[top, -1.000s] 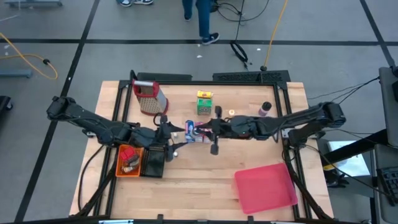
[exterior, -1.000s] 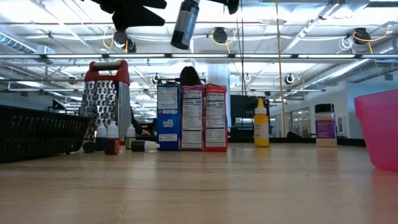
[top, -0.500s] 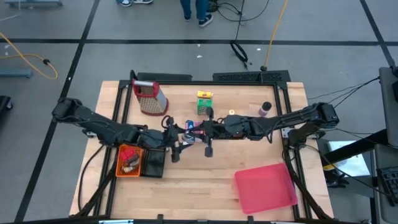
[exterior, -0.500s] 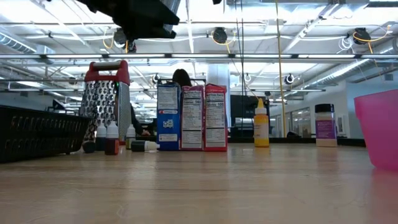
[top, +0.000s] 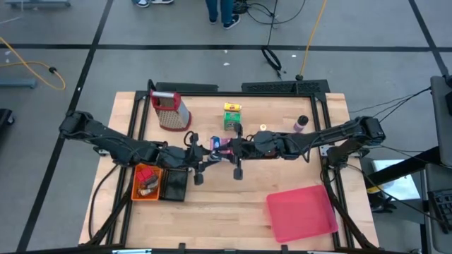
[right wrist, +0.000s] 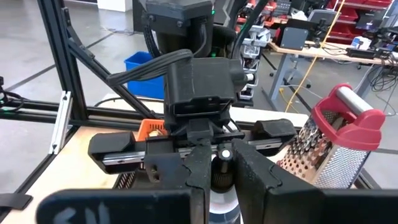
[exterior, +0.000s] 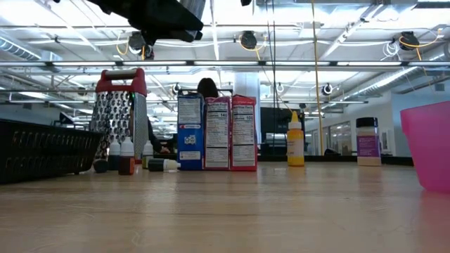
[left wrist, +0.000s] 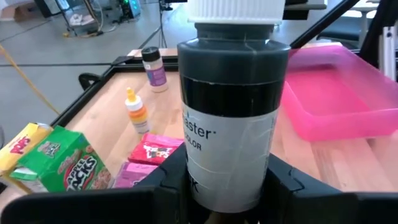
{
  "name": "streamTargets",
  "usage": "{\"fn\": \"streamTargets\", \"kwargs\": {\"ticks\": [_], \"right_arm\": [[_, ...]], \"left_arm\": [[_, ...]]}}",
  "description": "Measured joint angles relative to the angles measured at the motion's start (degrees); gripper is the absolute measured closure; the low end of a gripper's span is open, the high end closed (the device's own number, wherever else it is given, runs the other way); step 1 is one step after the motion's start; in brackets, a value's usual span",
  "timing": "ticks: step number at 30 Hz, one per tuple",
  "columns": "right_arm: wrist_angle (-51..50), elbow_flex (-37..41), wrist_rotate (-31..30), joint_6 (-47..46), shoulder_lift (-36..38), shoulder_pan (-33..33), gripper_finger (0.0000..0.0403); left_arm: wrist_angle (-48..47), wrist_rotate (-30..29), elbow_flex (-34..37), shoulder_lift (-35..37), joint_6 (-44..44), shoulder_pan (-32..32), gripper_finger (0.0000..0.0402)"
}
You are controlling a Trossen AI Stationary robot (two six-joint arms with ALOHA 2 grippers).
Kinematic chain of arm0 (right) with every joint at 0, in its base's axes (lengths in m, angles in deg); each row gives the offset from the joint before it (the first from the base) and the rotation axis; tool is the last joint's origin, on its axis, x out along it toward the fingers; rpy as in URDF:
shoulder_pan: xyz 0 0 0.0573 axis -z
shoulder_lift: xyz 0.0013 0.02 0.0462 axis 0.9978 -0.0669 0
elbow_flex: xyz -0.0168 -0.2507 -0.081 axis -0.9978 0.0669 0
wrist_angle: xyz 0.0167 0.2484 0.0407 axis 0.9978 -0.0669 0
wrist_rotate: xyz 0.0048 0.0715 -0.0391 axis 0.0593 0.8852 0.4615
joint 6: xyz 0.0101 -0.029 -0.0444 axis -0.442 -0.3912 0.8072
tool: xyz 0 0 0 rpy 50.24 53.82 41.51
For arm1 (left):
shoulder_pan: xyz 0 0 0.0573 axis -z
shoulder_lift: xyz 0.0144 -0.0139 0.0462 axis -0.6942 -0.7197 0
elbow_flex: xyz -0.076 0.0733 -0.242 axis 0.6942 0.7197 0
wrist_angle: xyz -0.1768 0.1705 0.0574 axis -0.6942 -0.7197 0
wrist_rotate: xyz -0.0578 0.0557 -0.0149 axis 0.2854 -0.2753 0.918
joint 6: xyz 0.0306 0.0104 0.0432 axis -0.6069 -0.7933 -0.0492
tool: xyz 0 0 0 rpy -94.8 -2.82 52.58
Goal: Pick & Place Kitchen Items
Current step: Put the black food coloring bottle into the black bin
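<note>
Above mid desk (top: pixel 233 212): dark cylindrical plastic bottle with white cap (left wrist: pixel 230 118). Right end effector (right wrist: pixel 217 168) pinched shut on its cap; left end effector (left wrist: pixel 227 183) apparently clamped round its body. We'd confirm left's grip before right releases.

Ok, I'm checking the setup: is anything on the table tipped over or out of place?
One little bottle lies on its side by the blue carton, while the small bottles next to it stand upright. Nothing looks spilled.
</note>
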Motion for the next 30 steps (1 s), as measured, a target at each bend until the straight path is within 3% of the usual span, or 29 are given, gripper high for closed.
{"fn": "streamTargets", "kwargs": {"ticks": [7,14,22,30], "right_arm": [[-1.73,0.00,-0.24,-0.43,0.00,0.02,0.0364],[-3.30,0.00,-0.33,-0.80,-0.02,0.04,0.0291],[-8.18,0.26,-0.73,-0.67,-0.37,0.13,0.0288],[-10.46,0.22,-0.57,-0.73,-0.19,0.09,0.0302]], "left_arm": [[-0.08,0.75,0.00,-0.02,0.51,0.02,0.0288],[-2.33,0.31,0.00,0.78,1.18,0.63,0.0290],[-17.68,-7.43,-0.22,7.79,7.82,3.96,0.0296],[-41.19,-15.46,-0.17,14.52,28.72,12.17,0.0296]]}}
